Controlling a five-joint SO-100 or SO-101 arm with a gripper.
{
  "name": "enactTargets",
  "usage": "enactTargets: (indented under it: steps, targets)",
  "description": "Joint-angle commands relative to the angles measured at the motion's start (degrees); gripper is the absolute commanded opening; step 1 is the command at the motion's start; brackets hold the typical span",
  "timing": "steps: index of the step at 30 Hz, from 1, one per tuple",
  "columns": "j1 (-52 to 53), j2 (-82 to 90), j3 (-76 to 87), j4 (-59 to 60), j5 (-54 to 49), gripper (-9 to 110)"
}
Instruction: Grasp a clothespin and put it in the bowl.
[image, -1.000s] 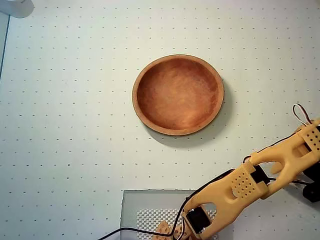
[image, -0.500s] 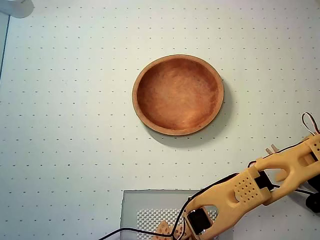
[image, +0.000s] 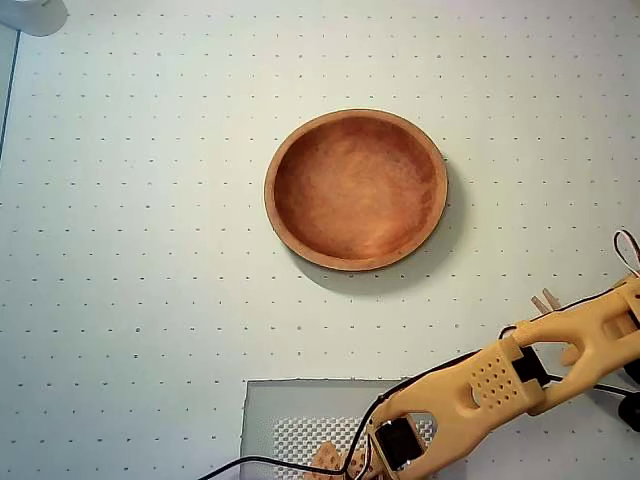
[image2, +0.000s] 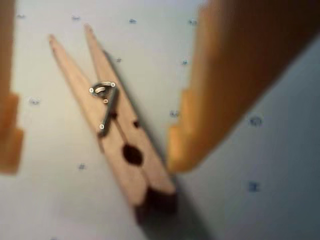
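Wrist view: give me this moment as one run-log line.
stage: pre-grasp | tool: open, straddling clothespin | clothespin: flat on table, ungripped | bowl: empty | next: likely close

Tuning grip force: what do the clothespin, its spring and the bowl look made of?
Clothespin: light-tan bare wood, matte, faint grain along the prongs; looks unfinished.
Its spring: bright grey wire with glints at the bends, likely steel.
Bowl: reddish-brown wood, mottled grain inside, paler rim; soft sheen suggests oil or varnish, not certain.
The gripper straddles the pin, jaws open, apparently not touching it.
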Motion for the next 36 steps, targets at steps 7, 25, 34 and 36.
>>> enactTargets:
  steps: [7,25,34,36]
  targets:
    - [-0.79,1.76,-3.16,-5.19,-3.87,19]
    - [-3.52,-7.91,-10.9,-5.98,-3.6,19]
    - [-4.31,-8.96,-11.16,-5.98,-3.6,19]
    - [-4.04,-8.96,-11.07,-5.98,-3.6,19]
